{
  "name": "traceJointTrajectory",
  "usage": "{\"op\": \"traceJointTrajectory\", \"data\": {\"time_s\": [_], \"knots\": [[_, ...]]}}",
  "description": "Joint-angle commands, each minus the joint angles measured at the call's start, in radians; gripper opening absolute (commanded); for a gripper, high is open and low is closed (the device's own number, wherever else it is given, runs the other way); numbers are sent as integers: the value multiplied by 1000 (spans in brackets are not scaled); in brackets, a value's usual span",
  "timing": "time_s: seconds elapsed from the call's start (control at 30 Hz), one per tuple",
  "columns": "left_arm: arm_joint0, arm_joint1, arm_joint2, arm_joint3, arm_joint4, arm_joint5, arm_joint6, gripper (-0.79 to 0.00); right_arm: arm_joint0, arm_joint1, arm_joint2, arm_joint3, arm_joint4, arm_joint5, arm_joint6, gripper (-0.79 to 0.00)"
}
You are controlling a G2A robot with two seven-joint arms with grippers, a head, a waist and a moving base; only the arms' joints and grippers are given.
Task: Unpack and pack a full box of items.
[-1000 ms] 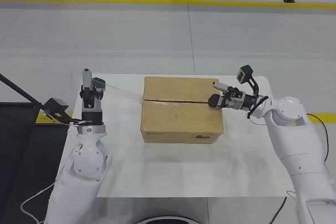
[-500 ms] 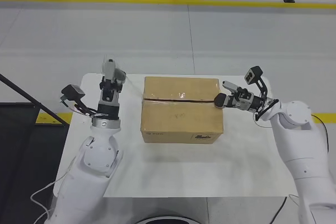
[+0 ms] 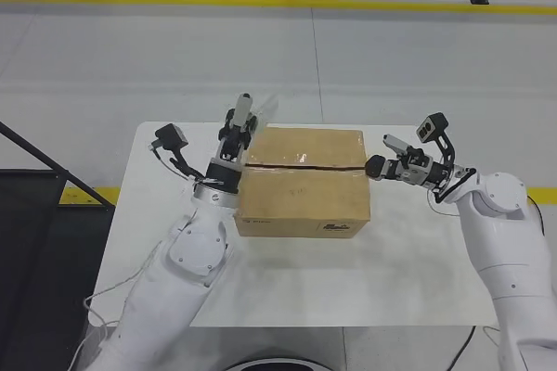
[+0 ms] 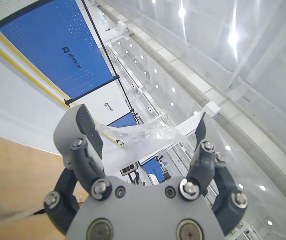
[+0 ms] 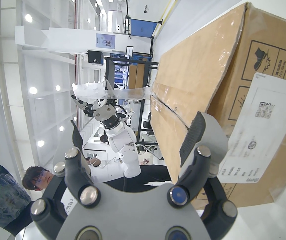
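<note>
Two arms flank the closed box on the table in top view: left gripper up by its far left corner, right gripper at the seam's right end. Left wrist: fingers wide, clear tape clinging across them. Right wrist: claw wide, empty, beside box end. Judged step: untaping. Next: shed tape, lift flaps.

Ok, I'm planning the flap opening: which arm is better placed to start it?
Right, probably. The right gripper is open and empty at one end of the box seam, while the left gripper is raised by the other end with clear tape stuck across its fingers.
</note>
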Motion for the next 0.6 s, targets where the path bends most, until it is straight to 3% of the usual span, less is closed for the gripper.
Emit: {"op": "traceJointTrajectory", "data": {"time_s": [0.0, 0.3, 0.57], "knots": [[-14, -6, 16, 11, -3, 8, -10, 0, 1, 1, 3, 5, 2, -3, 4, 0], [-72, -34, 90, 92, 17, 51, -44, 0, -26, 14, 64, 3, 69, -80, 22, 0], [-137, -75, 184, 217, 10, 59, -31, 0, -65, 32, 118, 3, 92, -100, 52, 0]]}}
